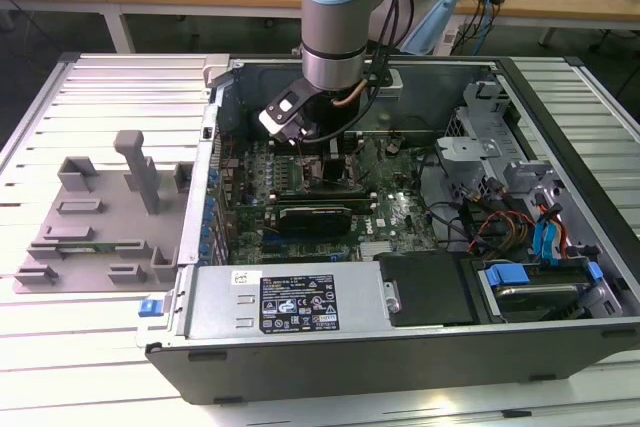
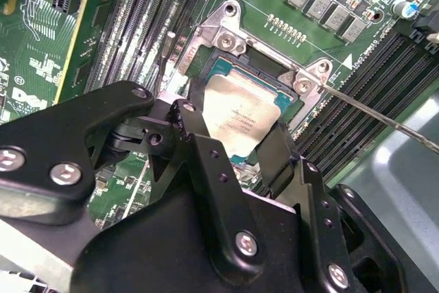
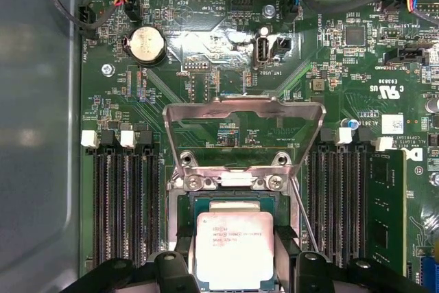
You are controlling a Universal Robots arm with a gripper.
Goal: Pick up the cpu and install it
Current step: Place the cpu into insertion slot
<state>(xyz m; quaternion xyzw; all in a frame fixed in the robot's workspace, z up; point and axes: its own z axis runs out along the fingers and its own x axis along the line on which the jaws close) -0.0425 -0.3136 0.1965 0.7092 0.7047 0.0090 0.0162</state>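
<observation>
The cpu (image 2: 243, 118) (image 3: 234, 252), a flat square chip with a silvery top plate, lies level in or just over the motherboard socket (image 3: 226, 200). My gripper (image 2: 236, 128) (image 3: 234, 241) has its two black fingers (image 2: 199, 142) held apart on opposite sides of the chip. The socket's metal load plate (image 3: 243, 111) is swung up and open behind the chip. In the exterior view the arm reaches down into the open computer case (image 1: 560, 77), with the gripper (image 1: 335, 162) low over the green motherboard (image 1: 400, 222).
Rows of black memory slots (image 3: 123, 204) (image 3: 339, 204) flank the socket. A thin wire lever (image 3: 302, 214) (image 2: 384, 118) stands beside it. A coin battery (image 3: 148, 43) sits farther off. A drive cage (image 1: 500, 147), power supply (image 1: 290, 302) and grey fixture (image 1: 100, 217) surround the work area.
</observation>
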